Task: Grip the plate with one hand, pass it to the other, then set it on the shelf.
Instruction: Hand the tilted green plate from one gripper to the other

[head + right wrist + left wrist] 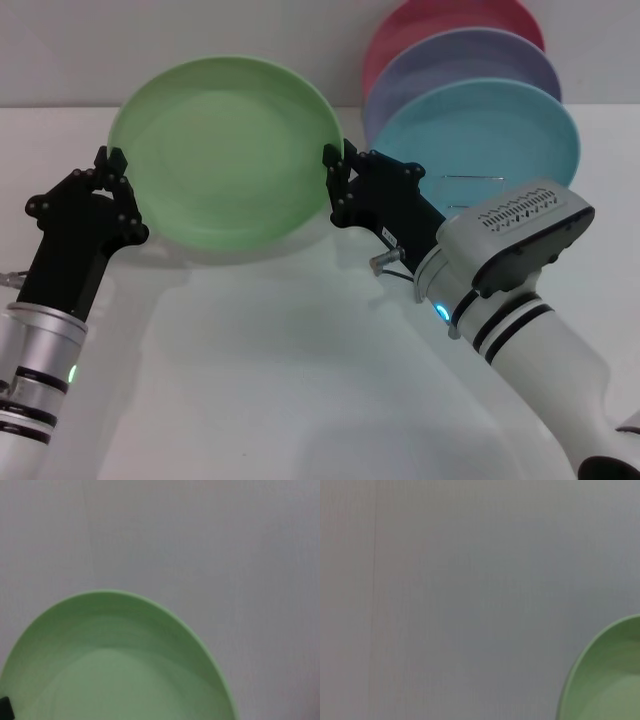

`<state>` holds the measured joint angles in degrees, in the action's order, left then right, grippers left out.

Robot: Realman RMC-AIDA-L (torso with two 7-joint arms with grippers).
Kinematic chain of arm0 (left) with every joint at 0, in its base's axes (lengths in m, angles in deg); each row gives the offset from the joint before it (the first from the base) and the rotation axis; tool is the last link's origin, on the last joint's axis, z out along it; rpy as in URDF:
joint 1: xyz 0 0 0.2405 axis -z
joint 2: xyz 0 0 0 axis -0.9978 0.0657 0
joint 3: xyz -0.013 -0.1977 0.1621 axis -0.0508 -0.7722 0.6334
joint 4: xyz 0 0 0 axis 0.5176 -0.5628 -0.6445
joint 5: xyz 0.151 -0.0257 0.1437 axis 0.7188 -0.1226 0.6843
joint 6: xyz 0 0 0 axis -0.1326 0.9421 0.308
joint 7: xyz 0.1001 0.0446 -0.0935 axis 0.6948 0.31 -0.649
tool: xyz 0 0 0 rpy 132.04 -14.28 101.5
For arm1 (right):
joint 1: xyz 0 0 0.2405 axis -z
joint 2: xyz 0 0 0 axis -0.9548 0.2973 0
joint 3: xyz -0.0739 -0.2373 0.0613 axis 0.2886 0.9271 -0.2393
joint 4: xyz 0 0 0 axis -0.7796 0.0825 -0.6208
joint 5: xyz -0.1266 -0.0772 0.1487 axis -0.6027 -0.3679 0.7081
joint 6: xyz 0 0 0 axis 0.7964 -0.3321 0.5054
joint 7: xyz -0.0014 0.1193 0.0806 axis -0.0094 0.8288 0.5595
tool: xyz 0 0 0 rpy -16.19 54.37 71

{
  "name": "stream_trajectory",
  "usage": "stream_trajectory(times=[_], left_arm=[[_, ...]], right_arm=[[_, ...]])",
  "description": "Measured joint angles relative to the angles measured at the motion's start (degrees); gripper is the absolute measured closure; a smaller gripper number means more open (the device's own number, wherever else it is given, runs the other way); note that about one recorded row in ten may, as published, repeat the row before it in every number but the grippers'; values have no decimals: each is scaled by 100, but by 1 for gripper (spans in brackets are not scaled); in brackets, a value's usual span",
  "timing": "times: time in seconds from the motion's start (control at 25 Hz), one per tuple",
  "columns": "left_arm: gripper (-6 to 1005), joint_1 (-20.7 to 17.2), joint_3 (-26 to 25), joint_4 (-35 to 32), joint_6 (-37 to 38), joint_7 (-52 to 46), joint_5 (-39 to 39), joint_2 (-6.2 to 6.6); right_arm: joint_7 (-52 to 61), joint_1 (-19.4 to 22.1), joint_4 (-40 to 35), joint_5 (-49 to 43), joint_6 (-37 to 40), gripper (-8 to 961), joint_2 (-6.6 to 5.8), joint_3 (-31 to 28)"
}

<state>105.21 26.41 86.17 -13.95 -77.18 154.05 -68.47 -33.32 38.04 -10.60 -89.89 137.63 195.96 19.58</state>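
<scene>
While both grippers pinch opposite edges, the left gripper (118, 165) and right gripper (335, 165) hold the plate (228, 155) tilted above the table (300, 380), beside the blue plate (480, 135) standing in the shelf (470, 185).
</scene>
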Motion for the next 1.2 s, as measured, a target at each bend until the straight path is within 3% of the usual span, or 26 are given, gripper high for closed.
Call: stream_trajectory(times=[1.2], left_arm=[[834, -52, 175, 181, 9, 427, -293, 0]], right_arm=[[2, -93, -9, -5, -159, 861, 8, -87]])
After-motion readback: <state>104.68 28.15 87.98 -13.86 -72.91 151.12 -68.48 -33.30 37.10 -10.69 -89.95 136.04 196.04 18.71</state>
